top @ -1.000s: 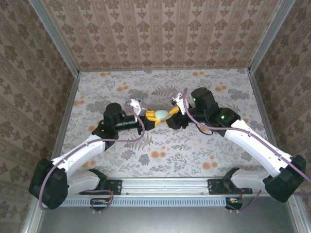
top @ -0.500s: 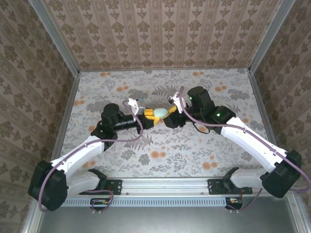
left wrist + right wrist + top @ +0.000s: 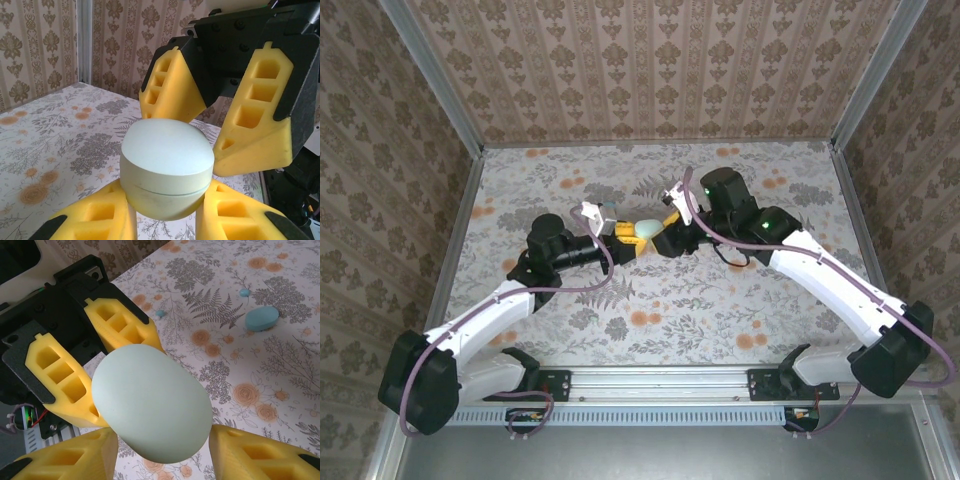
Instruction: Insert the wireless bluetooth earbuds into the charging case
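2 white arms reach inward over a flower-printed surface (image 3: 740, 300), the left arm (image 3: 490, 315) from the lower left and the right arm (image 3: 830, 280) from the lower right. They meet near the middle of the surface, a little toward its far side. There the left hand (image 3: 630, 236) and the right hand (image 3: 666, 226) face each other tip to tip, with 1 mint-green case (image 3: 648, 229) between them, lifted clear of the surface.

Seen from the left wrist, the left hand's 2 yellow fingers (image 3: 95, 217) are drawn in tight on the lower part of the case, 1 on each side. A thin seam runs round the case just above them, and the case is closed. The right hand's 2 yellow fingers (image 3: 175, 87) come at the case from the opposite direction, roughly half spread, and close against it on both sides. The right wrist view shows the same hold: that hand's own fingers (image 3: 70, 460) bracket the broad, smooth oval, which covers their tips.

1 teal-blue oval case (image 3: 261, 318) lies on the surface, apart from both hands. The wireless bluetooth earbuds (image 3: 244, 292) are 2 tiny pale-blue bits lying loose on the surface, outside both cases. 1 sits just beside the teal-blue oval case, and the other earbud (image 3: 160, 313) lies well apart from it, close to the left hand's fingers as that view frames them.
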